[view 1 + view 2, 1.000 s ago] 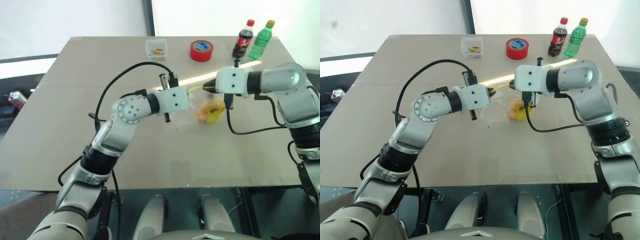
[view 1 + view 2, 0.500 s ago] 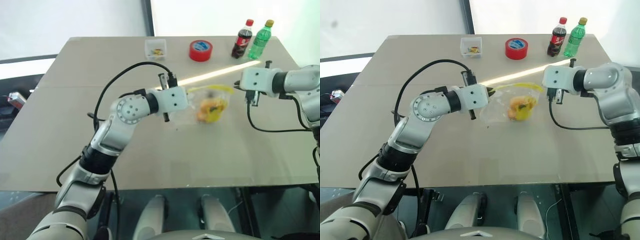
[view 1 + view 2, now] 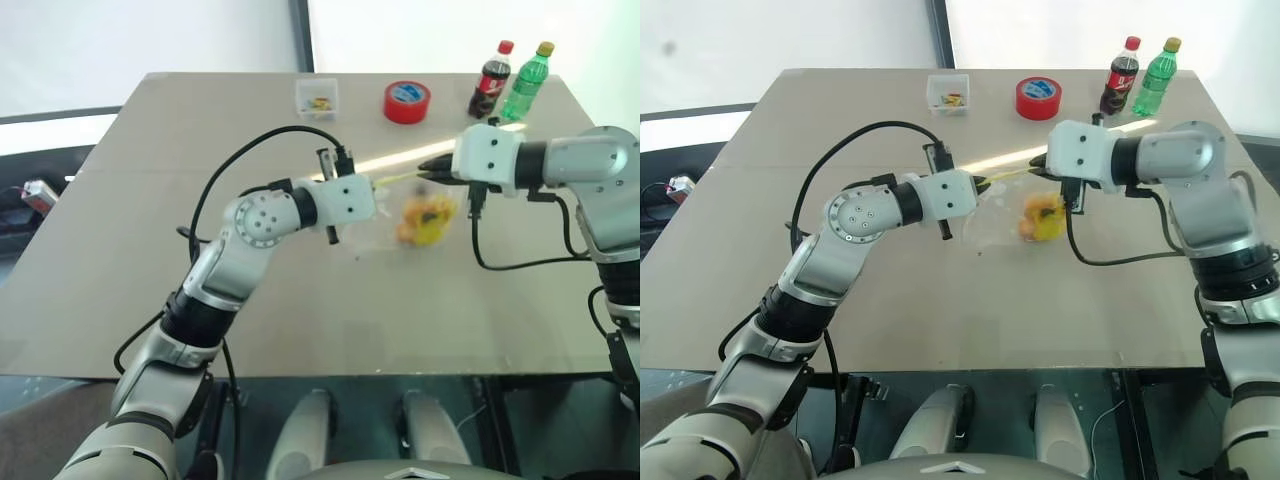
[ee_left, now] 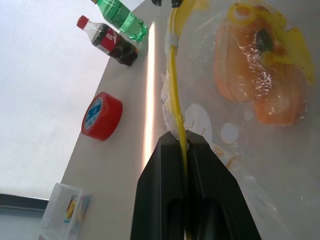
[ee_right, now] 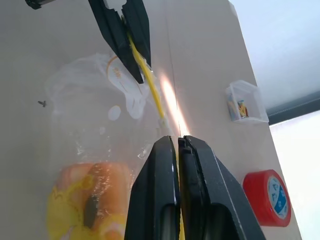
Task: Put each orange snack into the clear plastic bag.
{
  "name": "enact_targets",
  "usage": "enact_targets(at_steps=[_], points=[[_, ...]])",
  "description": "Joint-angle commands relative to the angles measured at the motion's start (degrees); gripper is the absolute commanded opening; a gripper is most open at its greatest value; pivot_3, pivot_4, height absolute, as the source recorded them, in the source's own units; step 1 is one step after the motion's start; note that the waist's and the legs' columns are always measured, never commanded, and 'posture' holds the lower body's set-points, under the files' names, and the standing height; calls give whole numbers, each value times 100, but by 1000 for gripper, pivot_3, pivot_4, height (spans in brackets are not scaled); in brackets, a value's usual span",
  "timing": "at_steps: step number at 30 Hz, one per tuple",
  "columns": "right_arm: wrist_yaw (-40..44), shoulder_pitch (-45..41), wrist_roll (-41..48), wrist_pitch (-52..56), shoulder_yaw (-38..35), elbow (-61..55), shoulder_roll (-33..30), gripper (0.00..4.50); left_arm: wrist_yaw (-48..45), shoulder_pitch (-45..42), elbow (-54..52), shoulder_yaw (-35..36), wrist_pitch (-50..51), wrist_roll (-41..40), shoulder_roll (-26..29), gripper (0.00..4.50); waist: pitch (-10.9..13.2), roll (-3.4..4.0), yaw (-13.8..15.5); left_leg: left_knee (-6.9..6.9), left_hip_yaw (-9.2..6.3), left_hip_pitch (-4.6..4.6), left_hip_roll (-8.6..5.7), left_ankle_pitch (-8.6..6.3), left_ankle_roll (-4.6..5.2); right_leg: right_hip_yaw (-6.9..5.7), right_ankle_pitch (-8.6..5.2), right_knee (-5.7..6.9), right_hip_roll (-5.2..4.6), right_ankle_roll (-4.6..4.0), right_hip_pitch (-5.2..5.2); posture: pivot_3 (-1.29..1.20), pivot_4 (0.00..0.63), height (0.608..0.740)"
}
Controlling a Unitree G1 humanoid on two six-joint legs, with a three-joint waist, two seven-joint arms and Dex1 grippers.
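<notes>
Near the middle of the head-camera frame we hold the clear plastic bag (image 3: 415, 213) stretched between both arms above the tan table (image 3: 120, 260), its yellow strip (image 3: 395, 179) pulled taut along the top edge. Our left gripper (image 4: 184, 146), coming in from the left of the frame, is clamped on one end of that strip; in the left wrist picture the yellow band runs straight into the crack between the two black fingers. Our right gripper (image 5: 177, 141), reaching in from the right, is pinched on the strip's other end, fingers pressed together around it. The orange snacks (image 4: 252, 75) sit inside the bag, low in its belly among yellowish wrapping, just right of center in the head view; at least two glossy orange lumps show through the plastic, touching each other. We see no orange packet left on the tabletop. We judge the loading itself finished, and what seems to remain is closing the strip, if that is wanted, and setting the bag down. Along the top of the frame stand a small clear box (image 3: 316, 96), a red roll of tape (image 3: 406, 101), a cola bottle (image 3: 489, 80) and a green bottle (image 3: 525, 82), all well apart from the bag.
</notes>
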Motion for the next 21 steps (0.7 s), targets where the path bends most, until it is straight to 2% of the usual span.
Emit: enact_targets(at_steps=[1, 15, 21], points=[[-52, -114, -137, -272, 32, -16, 34, 210, 56, -117, -135, 104, -101, 2, -28, 0, 0, 0, -9, 0, -1, 0, 1, 0, 0, 0, 0, 1, 1, 0, -1, 0, 150, 740], [-141, -432, -466, -638, 160, 429, 332, 210, 109, -61, -214, 98, -89, 28, -118, 0, 0, 0, -28, -1, -1, 0, 1, 0, 0, -1, 0, 1, 1, 0, -1, 0, 150, 740], [124, -466, -62, -315, -11, 87, 287, 210, 111, -71, -152, 99, -133, 39, -99, 0, 0, 0, -28, -1, -1, 0, 1, 0, 0, -1, 0, 1, 1, 0, -1, 0, 150, 740]])
